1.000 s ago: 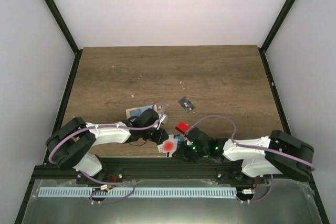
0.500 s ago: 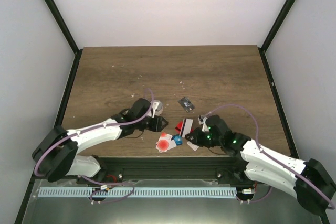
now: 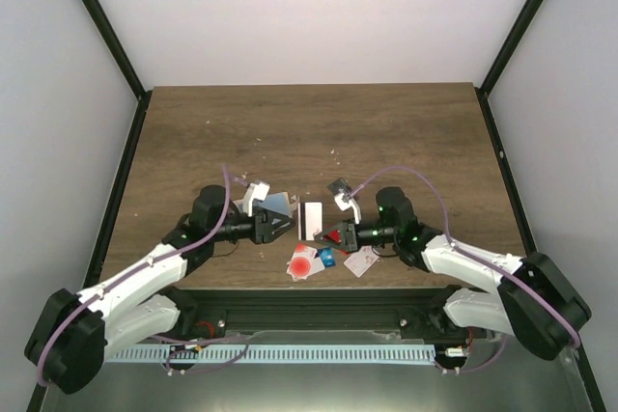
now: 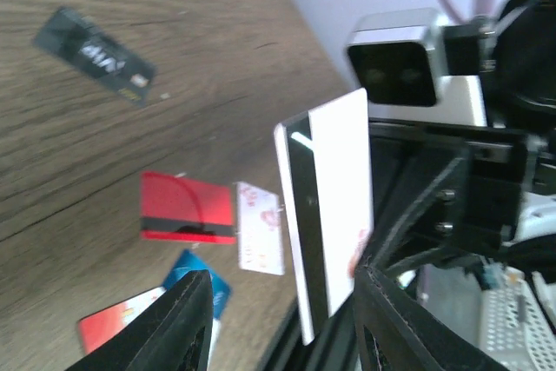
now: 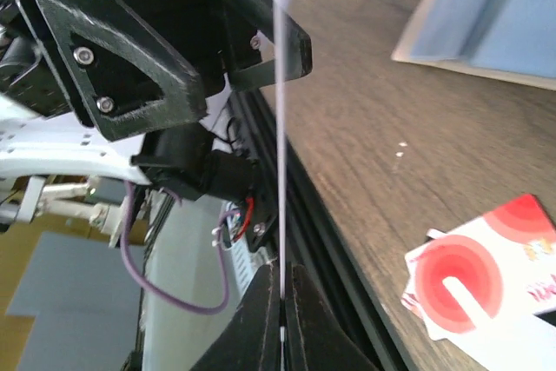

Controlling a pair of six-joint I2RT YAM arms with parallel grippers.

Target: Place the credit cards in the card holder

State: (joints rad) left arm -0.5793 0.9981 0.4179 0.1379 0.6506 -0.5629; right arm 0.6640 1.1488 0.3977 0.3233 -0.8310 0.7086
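My right gripper point(image 3: 326, 231) is shut on a white card with a black stripe point(image 3: 311, 219) and holds it upright above the table. The right wrist view shows that card edge-on point(image 5: 280, 128) between my closed fingers point(image 5: 282, 280). My left gripper point(image 3: 280, 226) is open and faces the card, which stands just in front of its fingers point(image 4: 326, 215). The card holder point(image 3: 275, 204), flat with a beige edge and a bluish face, lies behind the left gripper point(image 5: 486, 15). A red card point(image 4: 187, 208), a white marked card point(image 4: 259, 228), a blue card point(image 4: 187, 265) and a red-dot card point(image 3: 304, 262) lie near the front edge.
A dark card point(image 3: 343, 190) lies flat farther back, also seen in the left wrist view point(image 4: 95, 54). The table's front edge and black frame rail point(image 3: 309, 301) run just below the loose cards. The red-dot card shows in the right wrist view point(image 5: 473, 280).
My right gripper has risen from the front edge and carried the striped card up and farther back. My left arm has drawn back left, its open gripper now pointing right at the card.
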